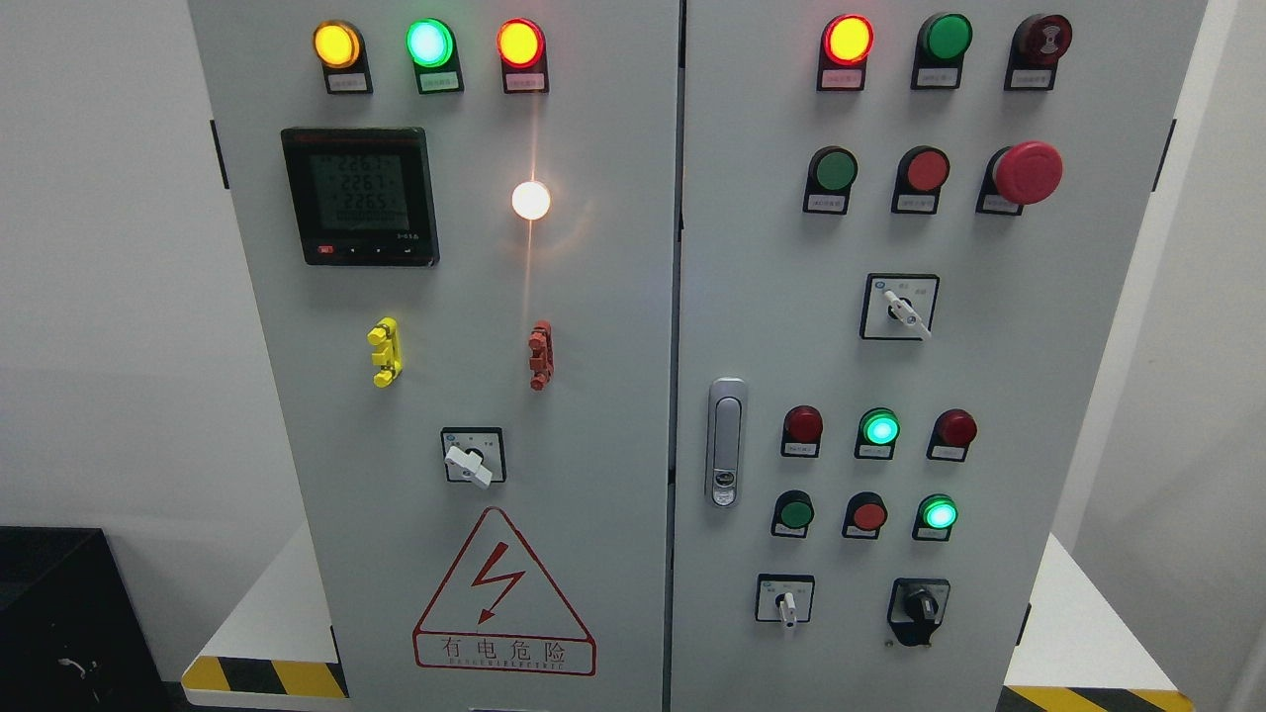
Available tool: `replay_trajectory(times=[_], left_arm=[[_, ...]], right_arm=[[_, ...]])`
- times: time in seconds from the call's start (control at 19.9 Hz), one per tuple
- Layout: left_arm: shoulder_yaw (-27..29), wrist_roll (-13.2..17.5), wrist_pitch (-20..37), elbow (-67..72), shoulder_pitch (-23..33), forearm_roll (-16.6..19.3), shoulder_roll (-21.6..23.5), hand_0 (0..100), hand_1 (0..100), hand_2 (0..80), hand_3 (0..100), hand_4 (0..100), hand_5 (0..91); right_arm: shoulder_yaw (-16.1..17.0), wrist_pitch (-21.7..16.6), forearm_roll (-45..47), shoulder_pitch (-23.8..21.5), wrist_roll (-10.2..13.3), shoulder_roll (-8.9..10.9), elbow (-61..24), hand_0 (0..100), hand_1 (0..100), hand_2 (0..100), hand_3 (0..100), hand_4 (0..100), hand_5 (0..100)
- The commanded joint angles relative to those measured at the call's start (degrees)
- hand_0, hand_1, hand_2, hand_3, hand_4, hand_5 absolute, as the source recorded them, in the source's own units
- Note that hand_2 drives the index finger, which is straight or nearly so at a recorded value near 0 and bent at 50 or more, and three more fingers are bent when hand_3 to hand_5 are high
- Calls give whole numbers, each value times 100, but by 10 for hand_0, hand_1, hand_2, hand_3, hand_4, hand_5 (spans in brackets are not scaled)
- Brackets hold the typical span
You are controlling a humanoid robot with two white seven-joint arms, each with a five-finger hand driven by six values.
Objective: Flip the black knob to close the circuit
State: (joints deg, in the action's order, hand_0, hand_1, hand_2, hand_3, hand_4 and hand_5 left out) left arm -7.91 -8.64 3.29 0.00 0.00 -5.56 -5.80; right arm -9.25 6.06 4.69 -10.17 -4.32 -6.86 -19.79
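The black knob point(921, 606), low on the right door point(1039, 346), is untouched; no hand is seen, so neither grip can be judged. It should be pinched squarely and turned.

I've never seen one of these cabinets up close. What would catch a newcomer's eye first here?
Probably the bright white lamp glaring in the middle of the left door, under a row of lit lamps. Next, the big red mushroom button at the upper right and the red lightning warning triangle low on the left door. The black knob sits quietly at bottom right.
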Motion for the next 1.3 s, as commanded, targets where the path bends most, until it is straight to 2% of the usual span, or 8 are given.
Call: replay_trajectory(times=[0.0, 0.35, 0.55, 0.75, 0.95, 1.0, 1.05, 1.25], left_arm=[[0, 3, -3, -167, 132, -7, 0, 120, 556, 0, 0, 0, 0], [0, 3, -3, -176, 132, 2, 0, 120, 556, 0, 0, 0, 0], [0, 3, -3, -176, 132, -7, 0, 120, 556, 0, 0, 0, 0], [0, 3, -3, -176, 132, 2, 0, 120, 556, 0, 0, 0, 0], [0, 3, -3, -175, 132, -7, 0, 120, 556, 0, 0, 0, 0], [0, 3, -3, -167, 132, -7, 0, 120, 556, 0, 0, 0, 0], [0, 3, -3, -167, 132, -7, 8, 120, 556, 0, 0, 0, 0], [0, 3, -3, -176, 132, -7, 0, 120, 556, 0, 0, 0, 0]], right_arm=[[28, 0, -3, 15, -42, 0, 55, 0, 127, 0, 0, 0, 0], [37, -105, 15, 6, -51, 0, -24, 0, 126, 0, 0, 0, 0], [28, -500, 24, -3, -25, 0, -305, 0, 127, 0, 20, 0, 0], [2, -641, 15, -195, -42, 149, -1174, 0, 127, 14, 137, 126, 0], [2, -729, -20, -231, 10, 290, -1825, 0, 121, 110, 282, 264, 81], [2, -764, -99, -231, 37, 325, -1966, 0, 121, 110, 282, 264, 81], [2, -799, -230, -223, 124, 343, -2089, 0, 117, 160, 337, 299, 144], [2, -1019, -906, -187, 607, 334, -2537, 0, 97, 254, 421, 382, 304]])
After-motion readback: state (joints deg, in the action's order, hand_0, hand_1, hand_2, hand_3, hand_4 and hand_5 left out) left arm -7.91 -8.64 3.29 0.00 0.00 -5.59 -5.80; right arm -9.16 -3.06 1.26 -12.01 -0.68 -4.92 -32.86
